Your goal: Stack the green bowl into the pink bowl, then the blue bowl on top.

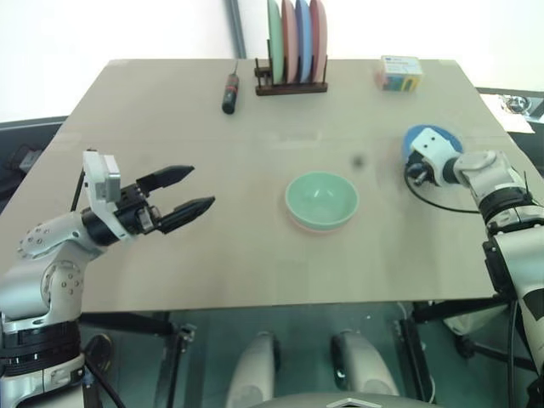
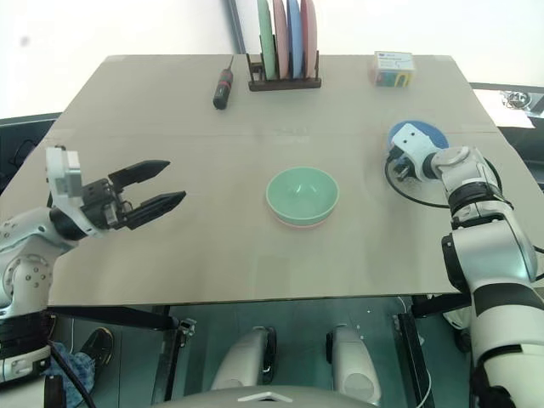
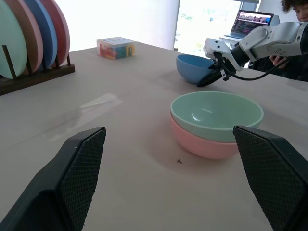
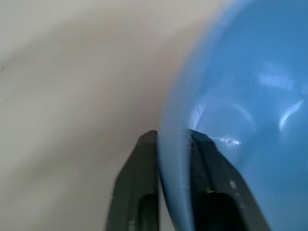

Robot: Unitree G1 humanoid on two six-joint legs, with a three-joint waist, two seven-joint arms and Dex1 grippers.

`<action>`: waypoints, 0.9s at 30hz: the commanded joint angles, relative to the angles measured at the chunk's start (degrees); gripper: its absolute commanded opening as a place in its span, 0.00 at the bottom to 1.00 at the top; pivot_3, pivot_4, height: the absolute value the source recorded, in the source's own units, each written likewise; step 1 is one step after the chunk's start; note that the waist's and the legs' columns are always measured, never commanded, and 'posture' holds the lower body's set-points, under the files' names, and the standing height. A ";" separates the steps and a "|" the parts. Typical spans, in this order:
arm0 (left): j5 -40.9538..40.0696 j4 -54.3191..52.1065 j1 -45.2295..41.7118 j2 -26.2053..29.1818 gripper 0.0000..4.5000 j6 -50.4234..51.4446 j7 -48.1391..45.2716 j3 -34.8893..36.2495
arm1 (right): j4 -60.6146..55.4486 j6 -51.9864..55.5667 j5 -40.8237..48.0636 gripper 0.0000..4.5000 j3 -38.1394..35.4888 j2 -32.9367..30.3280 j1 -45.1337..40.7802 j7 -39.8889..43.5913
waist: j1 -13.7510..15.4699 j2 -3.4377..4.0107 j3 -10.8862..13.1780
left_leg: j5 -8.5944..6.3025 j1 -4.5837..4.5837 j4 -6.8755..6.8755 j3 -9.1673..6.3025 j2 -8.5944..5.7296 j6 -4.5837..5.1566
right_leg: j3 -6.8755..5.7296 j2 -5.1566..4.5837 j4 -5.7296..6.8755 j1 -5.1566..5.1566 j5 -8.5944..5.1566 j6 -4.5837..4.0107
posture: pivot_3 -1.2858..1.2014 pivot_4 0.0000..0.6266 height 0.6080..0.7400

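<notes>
The green bowl sits nested inside the pink bowl at the table's middle; only a thin pink rim peeks out beneath it. At the right side of the table stands the blue bowl, partly covered by my right wrist. My right gripper is shut on the blue bowl's rim, one finger outside the wall and one inside. My left gripper hovers open over the table's left part, well clear of the bowls, with nothing between its fingers.
A wooden rack holding upright plates stands at the back middle. A screwdriver lies to its left and a small colourful box to its right. A black cable loops beside my right wrist. A person sits beyond the table's right edge.
</notes>
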 commanded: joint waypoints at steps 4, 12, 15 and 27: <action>-0.95 -2.06 -0.60 1.25 1.00 -0.43 0.30 0.56 | -0.80 -1.94 -1.29 0.01 -0.85 -0.28 -1.57 0.88 | -0.09 0.01 0.01 | 0.00 -0.02 0.00 0.01 0.00 0.00 | 0.01 0.00 -0.01 -0.01 0.00 0.00 | 0.52 0.24 1.00; -0.06 -0.14 -2.60 1.56 1.00 -0.75 -0.85 -1.56 | -31.17 5.53 7.93 0.01 -3.69 1.08 0.55 19.71 | -0.94 0.28 0.17 | 0.00 -0.05 -0.02 0.03 0.01 0.00 | 0.04 0.01 0.04 -0.10 0.00 0.01 | 0.52 0.24 1.00; 0.57 1.44 -4.08 1.73 1.00 -1.21 -1.66 -2.93 | -58.28 18.78 15.75 0.01 -4.47 0.46 6.83 25.42 | -0.84 0.32 0.19 | 0.00 -0.08 -0.14 -0.02 0.03 0.00 | -0.01 0.01 0.06 -0.16 0.01 0.01 | 0.52 0.24 1.00; 1.64 4.46 -7.42 2.19 1.00 -1.82 -3.98 -5.50 | -92.79 38.38 24.24 0.01 0.19 -0.36 15.99 22.58 | 0.28 0.27 0.17 | 0.00 -0.11 -0.07 -0.12 0.01 0.00 | -0.15 -0.03 0.01 -0.11 -0.02 0.01 | 0.52 0.24 1.00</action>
